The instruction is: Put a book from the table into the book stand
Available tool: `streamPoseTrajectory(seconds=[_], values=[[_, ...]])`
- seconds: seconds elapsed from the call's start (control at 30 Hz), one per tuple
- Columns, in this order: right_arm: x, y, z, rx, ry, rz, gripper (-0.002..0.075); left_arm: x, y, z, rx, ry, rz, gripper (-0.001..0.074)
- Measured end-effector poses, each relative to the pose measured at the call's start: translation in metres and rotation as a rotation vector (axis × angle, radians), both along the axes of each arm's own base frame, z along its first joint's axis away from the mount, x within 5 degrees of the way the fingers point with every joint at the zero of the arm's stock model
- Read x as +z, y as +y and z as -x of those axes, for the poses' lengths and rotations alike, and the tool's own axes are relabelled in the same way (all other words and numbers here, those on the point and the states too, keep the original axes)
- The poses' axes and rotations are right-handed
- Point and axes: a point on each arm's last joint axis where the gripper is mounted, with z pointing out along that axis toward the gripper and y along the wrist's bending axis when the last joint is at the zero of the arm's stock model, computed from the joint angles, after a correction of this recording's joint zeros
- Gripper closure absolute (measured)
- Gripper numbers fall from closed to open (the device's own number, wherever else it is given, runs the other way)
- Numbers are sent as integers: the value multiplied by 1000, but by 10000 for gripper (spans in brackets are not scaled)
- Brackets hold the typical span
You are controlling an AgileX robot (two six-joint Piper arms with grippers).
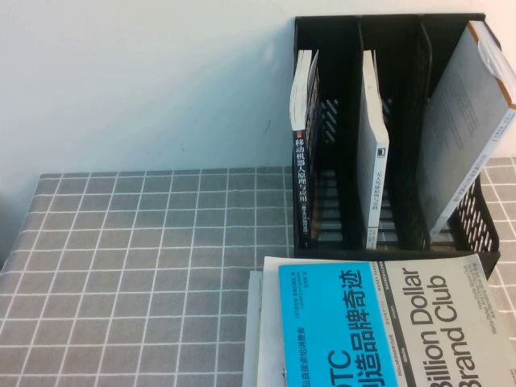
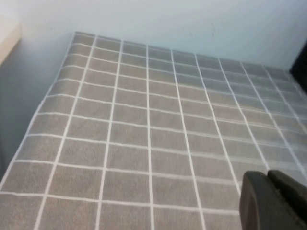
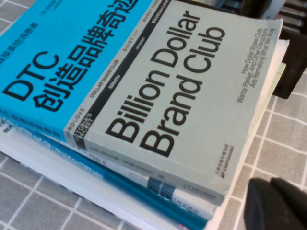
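A stack of books lies at the table's front right. Its top book (image 1: 387,322) is blue and grey, titled "Billion Dollar Brand Club", and also shows in the right wrist view (image 3: 144,76). The black book stand (image 1: 387,28) stands just behind the stack. It has three compartments, each with one book: a dark one (image 1: 305,145) on the left, a white one (image 1: 375,153) in the middle, a grey one (image 1: 472,121) leaning on the right. My right gripper (image 3: 271,184) is shut and empty, just off the stack's corner. My left gripper (image 2: 268,179) is shut and empty above bare tablecloth. Neither gripper shows in the high view.
A grey checked tablecloth (image 1: 145,266) covers the table, bare on its left half. A pale wall (image 1: 145,81) runs behind the table. A corner of the book stand (image 3: 293,57) shows in the right wrist view beside the stack.
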Motion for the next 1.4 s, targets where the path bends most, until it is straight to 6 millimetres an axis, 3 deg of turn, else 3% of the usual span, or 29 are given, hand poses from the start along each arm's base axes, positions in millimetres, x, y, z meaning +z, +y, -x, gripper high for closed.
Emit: streamPoseTrajectory(seconds=[0.17, 0.7, 1.4], values=[[0, 0, 0, 0, 1, -2, 729, -2, -2, 1, -34, 21, -101, 738], [-2, 0, 0, 0, 6, -1, 729, -2, -2, 1, -15, 18, -173, 738], [-2, 0, 0, 0, 6, -1, 729, -2, -1, 1, 2, 23, -142, 738]])
